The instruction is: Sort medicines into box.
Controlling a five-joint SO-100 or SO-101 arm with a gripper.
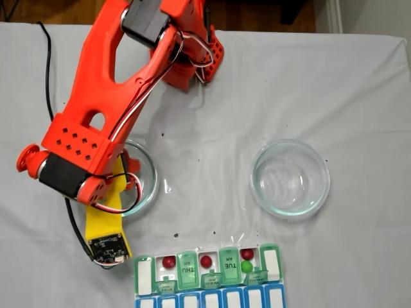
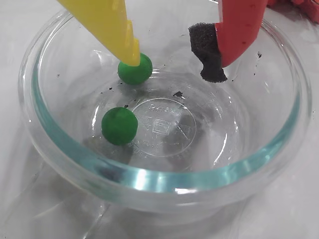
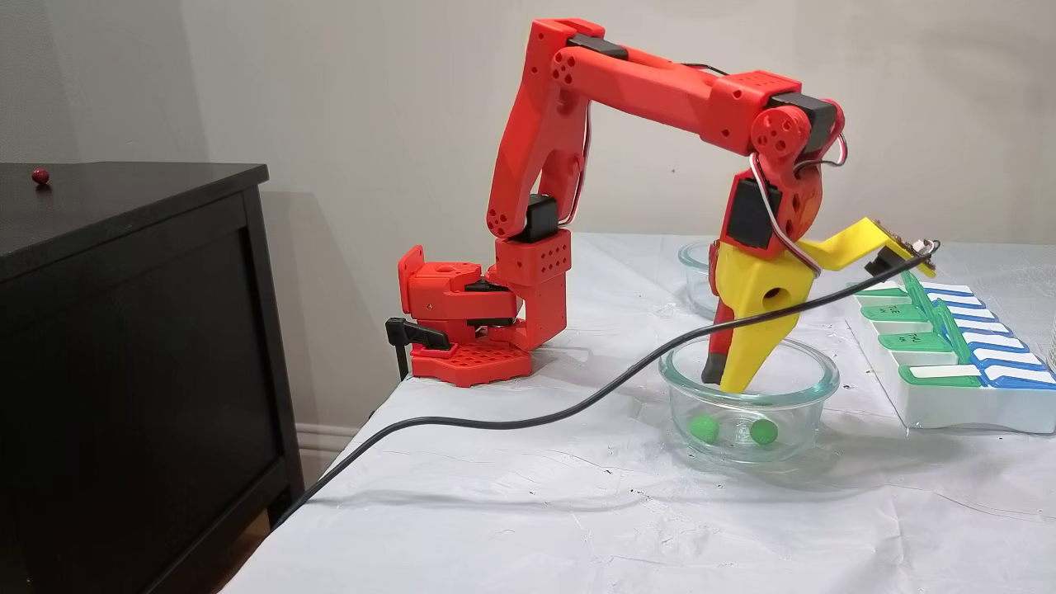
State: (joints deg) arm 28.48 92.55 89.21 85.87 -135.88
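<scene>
The gripper (image 2: 177, 67) is open inside the glass bowl (image 2: 45, 144), its yellow finger (image 2: 112, 25) above one green ball (image 2: 135, 69); a second ball (image 2: 119, 125) lies at seven o'clock from it. I judge this the picking step: the fingers must close around the ball, then carry it to the pill box (image 1: 209, 277).

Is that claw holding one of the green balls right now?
No. The tool is open inside the glass dish; its yellow finger is still above one green ball, not clamping it.
</scene>
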